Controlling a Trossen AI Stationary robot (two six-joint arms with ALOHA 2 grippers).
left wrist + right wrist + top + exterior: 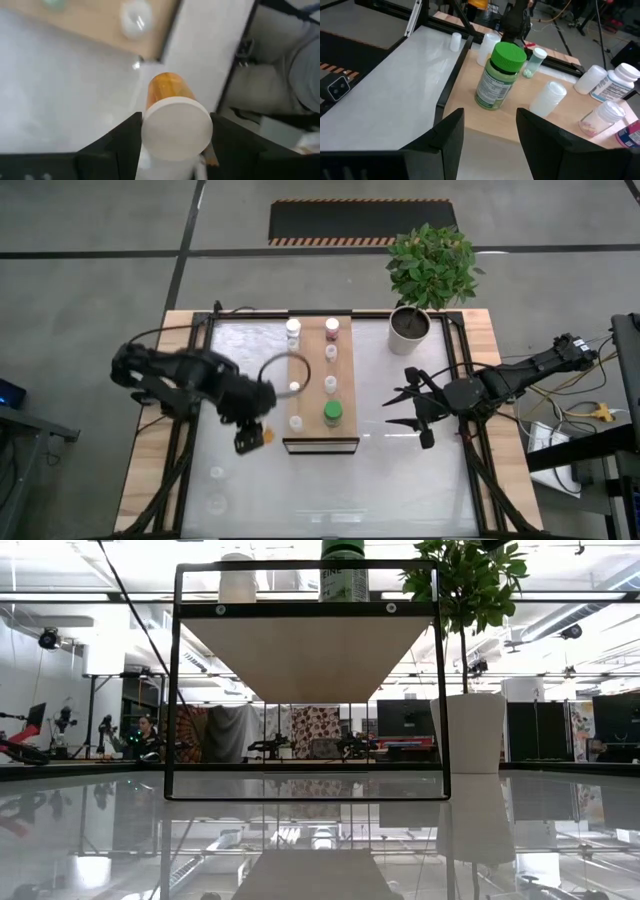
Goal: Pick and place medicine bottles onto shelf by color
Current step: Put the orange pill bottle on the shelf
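The light-wood shelf (312, 365) stands mid-table on a black frame. It carries several white-capped bottles (293, 330), a maroon one (332, 330) and a green-capped bottle (332, 413), which also shows in the right wrist view (500, 75). My left gripper (250, 436) is off the shelf's near left corner, shut on an orange bottle with a white cap (172, 117). My right gripper (415, 408) is open and empty, right of the shelf, pointing at the green-capped bottle. My left gripper pinches the orange bottle at its white-cap end (176, 129) between its two fingers (125, 142). The bottle lies along the fingers, its cap toward the wrist and its orange body (167, 85) pointing out past the fingertips. It is held above the table, beside the shelf.
A white pot with a green plant (410, 325) stands at the far right of the shelf. The shelf's black frame (175, 680) raises the plank above the glossy table top (400, 480). Wooden strips edge the table at left (150, 450) and right.
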